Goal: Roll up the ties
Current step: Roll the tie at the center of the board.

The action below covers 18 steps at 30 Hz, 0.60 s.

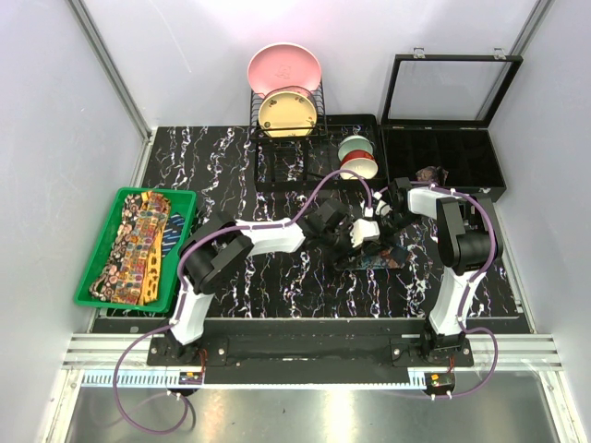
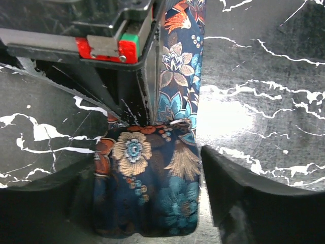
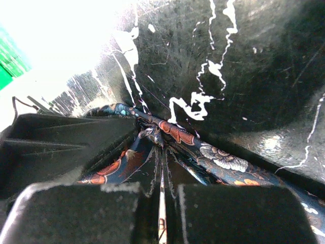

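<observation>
Black marble-look tabletop (image 1: 231,175) with white veining fills the enclosure between pale walls. At the left of the overhead view a green tray (image 1: 92,268) holds the yellow-orange paisley ties (image 1: 138,249), laid lengthwise in a loose heap. At upper centre a wire rack (image 1: 288,129) carries a pink plate (image 1: 283,67) and a yellow plate (image 1: 286,113), with stacked bowls (image 1: 357,157) just to its right. In the upper right corner a black compartment case (image 1: 462,157) stands with its lid up, and a small brownish rolled tie (image 1: 430,173) sits in one of its front cells.

Both arms meet at the middle of the table over the dark blue floral tie (image 2: 152,188), which lies flat on the marble with one end folded back on itself.

The left gripper (image 2: 147,168) has its fingers apart, one on either side of the folded end. A thin strip of table shows between the fabric and the finger at lower right.

The right gripper (image 3: 162,185) has its fingers together, pinching the tie so that the cloth bunches into creases at the tips. In the left wrist view it comes down onto the tie just above the fold.
</observation>
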{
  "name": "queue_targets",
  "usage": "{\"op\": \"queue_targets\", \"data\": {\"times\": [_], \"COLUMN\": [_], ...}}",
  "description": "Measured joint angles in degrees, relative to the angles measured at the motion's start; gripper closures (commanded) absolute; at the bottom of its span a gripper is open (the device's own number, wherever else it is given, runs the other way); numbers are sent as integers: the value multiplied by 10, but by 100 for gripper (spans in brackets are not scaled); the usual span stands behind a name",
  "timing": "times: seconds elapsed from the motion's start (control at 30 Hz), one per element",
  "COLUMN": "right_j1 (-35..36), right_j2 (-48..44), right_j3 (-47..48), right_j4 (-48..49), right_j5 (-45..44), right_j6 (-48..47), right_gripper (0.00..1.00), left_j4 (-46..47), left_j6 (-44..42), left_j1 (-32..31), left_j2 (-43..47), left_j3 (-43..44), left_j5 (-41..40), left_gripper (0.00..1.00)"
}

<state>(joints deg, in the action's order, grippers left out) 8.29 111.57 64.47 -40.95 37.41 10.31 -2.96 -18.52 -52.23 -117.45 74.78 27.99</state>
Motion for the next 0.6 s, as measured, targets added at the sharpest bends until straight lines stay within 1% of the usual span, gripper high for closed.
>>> {"op": "queue_targets", "data": {"times": [0.07,0.1,0.13,0.17,0.2,0.23,0.27,0.33,0.4,0.5,0.53,0.57,0.6], "right_j1": [0,0,0,0,0,0,0,0,0,0,0,0,0], "right_j2": [0,0,0,0,0,0,0,0,0,0,0,0,0], "right_j3": [0,0,-1,-1,-2,-2,-2,-3,-3,-4,-4,-4,-4], "right_j4": [0,-1,-1,-1,0,0,0,0,2,2,2,2,2], "right_j5": [0,0,1,1,2,2,2,2,2,2,3,4,6], "right_j6": [0,0,0,0,0,0,1,1,2,3,3,3,3], "right_gripper": [100,100,100,100,100,100,100,100,100,100,100,100,97], "left_j4": [0,0,0,0,0,-1,-1,-3,-4,-6,-6,-5,-6], "left_j6": [-4,-8,-9,-14,-14,-16,-18,-23,-26,-26,-26,-28,-30], "left_j1": [1,1,1,1,1,1,1,1,0,-1,-2,-2,-2], "left_j2": [0,0,0,0,0,0,0,0,0,0,0,0,0], "left_j3": [1,1,1,1,1,1,1,1,1,0,0,0,0], "left_j5": [-2,-4,-4,-4,-4,-4,-4,-3,-3,-3,-4,-5,-7], "left_gripper": [62,69,72,72,60,50,46,34,33,46,56,62,66]}}
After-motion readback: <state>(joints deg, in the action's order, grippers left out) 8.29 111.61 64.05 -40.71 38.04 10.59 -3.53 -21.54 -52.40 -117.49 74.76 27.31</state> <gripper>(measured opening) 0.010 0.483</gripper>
